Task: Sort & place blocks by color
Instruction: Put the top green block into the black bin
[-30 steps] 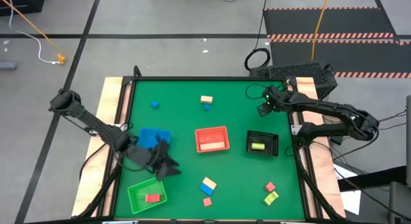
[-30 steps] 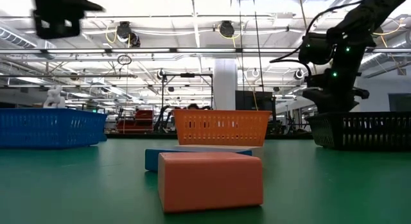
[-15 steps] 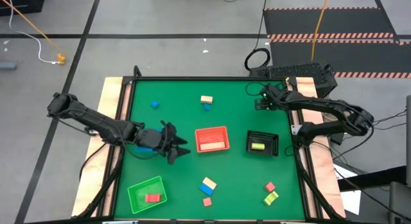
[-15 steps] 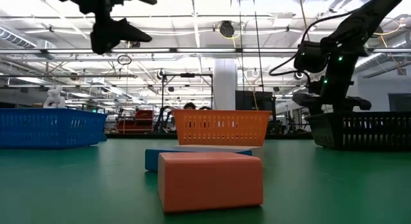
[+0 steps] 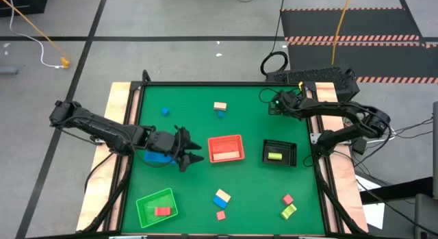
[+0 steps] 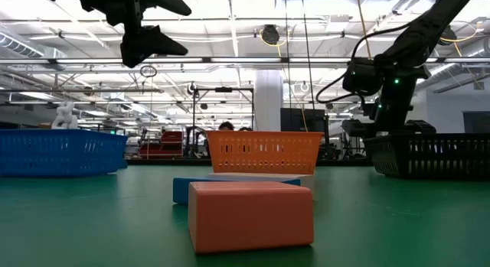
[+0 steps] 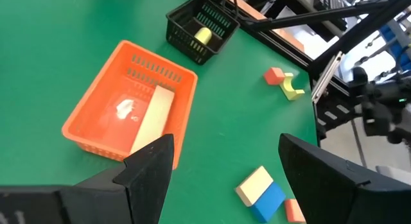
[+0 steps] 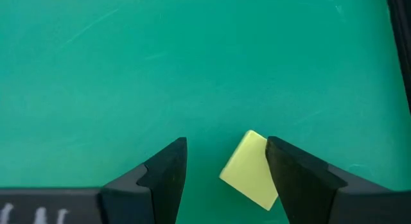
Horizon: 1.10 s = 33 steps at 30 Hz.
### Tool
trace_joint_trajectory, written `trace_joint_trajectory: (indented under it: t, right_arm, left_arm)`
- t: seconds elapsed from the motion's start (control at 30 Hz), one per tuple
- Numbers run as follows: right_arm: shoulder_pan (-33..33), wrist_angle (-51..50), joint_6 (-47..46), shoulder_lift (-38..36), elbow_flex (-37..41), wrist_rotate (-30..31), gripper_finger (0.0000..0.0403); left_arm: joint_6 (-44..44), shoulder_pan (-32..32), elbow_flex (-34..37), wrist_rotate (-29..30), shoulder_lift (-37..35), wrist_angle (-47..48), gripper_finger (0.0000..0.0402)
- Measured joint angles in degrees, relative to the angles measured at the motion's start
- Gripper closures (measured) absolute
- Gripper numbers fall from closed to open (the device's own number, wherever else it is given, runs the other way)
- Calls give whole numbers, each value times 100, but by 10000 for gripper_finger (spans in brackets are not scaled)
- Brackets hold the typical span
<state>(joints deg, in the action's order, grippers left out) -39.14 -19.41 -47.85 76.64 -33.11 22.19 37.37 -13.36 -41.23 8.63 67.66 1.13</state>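
My left gripper [image 5: 194, 151] [image 7: 225, 144] is open and empty. It hovers between the blue tray [image 5: 157, 157] and the red tray [image 5: 226, 148], which holds a tan bar [image 7: 151, 118]. My right gripper [image 5: 272, 106] [image 8: 225, 147] is open near the table's far right corner, with a yellow-green block [image 8: 250, 171] lying on the mat between its fingers. Loose blocks lie on the mat: a blue cube [image 5: 165, 111], a tan and blue pair [image 5: 220, 109], a tan-and-blue pair [image 5: 221, 198], red ones [image 5: 220, 215] [image 5: 287, 198] and a yellow-green one [image 5: 289, 211]. My right gripper's open fingers stand on either side of the yellow-green block, pointing down from above. One finger [image 8: 292, 176] overlaps the block's edge in the wrist view; I cannot tell whether it touches. The block lies flat on the mat.
The green tray [image 5: 156, 206] near the left front corner holds a red block [image 5: 162, 211]. The black tray [image 5: 280, 153] holds a yellow-green block [image 5: 274, 156]. Wooden rails [image 5: 122, 129] border the green mat. Open mat lies between the far blocks and the trays.
My left gripper has swung from near the green tray toward the table's far and right side, passing over the blue tray and stopping beside the red tray, still open. My right gripper has shifted a little toward the far edge and left. No block has moved.
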Motion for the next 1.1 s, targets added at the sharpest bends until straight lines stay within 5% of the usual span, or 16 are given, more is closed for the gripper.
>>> trace_joint_trajectory:
  t: [0.37, 1.1]
  right_arm:
    - [102, -507, 2533, -739, 7, 89, 197]
    - [-852, -380, 3490, -50, -13, -1051, 197]
  left_arm:
    - [-136, 142, 0, 1, 0, 36, 119]
    - [-92, 151, 0, 2, 0, 32, 119]
